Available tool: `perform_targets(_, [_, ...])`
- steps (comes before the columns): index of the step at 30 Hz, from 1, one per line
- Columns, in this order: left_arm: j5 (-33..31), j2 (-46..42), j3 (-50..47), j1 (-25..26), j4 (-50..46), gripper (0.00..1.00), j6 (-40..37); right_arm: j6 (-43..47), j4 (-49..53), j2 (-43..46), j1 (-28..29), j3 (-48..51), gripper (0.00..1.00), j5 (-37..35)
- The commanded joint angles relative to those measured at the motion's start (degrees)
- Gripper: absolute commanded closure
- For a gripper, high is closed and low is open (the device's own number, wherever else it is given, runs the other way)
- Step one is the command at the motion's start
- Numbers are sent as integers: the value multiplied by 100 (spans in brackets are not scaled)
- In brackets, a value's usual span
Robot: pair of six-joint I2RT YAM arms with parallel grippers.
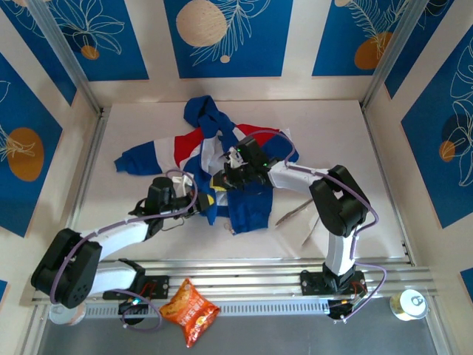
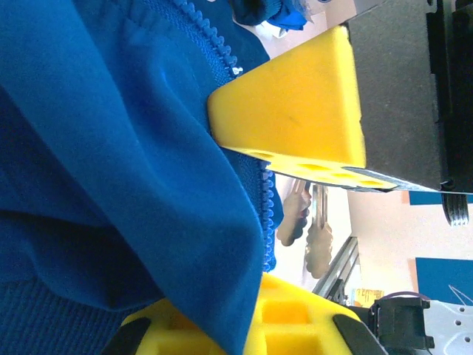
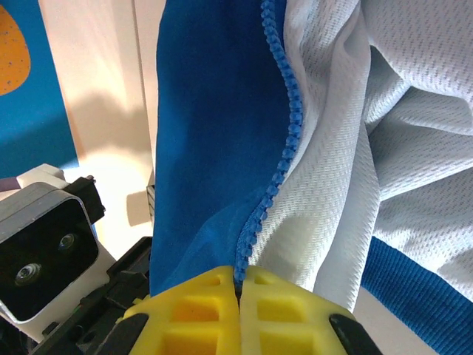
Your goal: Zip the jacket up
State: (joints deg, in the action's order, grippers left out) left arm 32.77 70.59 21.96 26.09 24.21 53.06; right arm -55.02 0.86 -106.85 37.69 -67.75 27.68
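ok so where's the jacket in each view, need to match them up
top external: the jacket lies crumpled at the middle of the picture.
left wrist: its blue fabric covers the left side, pinched by the left gripper.
right wrist: blue shell left, white lining right, the edge pinched in the right gripper.
shared landmark: the blue zipper teeth, in both wrist views.

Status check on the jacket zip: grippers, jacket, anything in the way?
Left gripper shut on jacket fabric. Right gripper shut on zipper edge. Jacket bunched, unzipped, lining showing. Snack bag behind rail, no obstruction.
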Motion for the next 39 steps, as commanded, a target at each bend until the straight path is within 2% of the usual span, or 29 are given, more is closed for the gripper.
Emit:
perform_targets(1, [7, -191, -81, -51, -234, 100, -123, -6, -36, 105, 89, -32, 100, 132])
perform_targets(2, [-37, -233, -78, -57, -324, 99, -161, 35, -17, 126, 89, -25, 100, 104])
perform_targets(4, [-104, -327, -27, -60, -539, 87, -244, 104, 61, 200, 91, -17, 100, 4])
perform_targets(8, [-294, -699, 158, -60, -1327, 58, -566, 264, 243, 305, 25, -53, 100, -179])
perform_targets(13, [-535, -1063, 189, -38, -1981, 42, -846, 399, 452, 297, -59, -249, 100, -184])
perform_targets(23, [-754, -954, 63, 483, -1429, 35, -1254, 723, 991, 108, -61, -675, 100, -391])
perform_targets(26, [-1221, -1086, 152, 480, -1773, 32, -1331, 844, 1199, 52, -60, -832, 100, -459])
perform_targets(28, [-1280, -1204, 186, 464, -1884, 31, -1500, 917, 1331, 16, -60, -936, 100, -514])
perform_targets(34, [-516, -1277, 306, 124, -1876, 30, -1350, 931, 1432, 45, -73, -1044, 100, -571])
perform_targets(39, [12, -946, 212, -7, -1209, 32, -1123, 960, 1566, 59, -69, -1087, 100, -623])
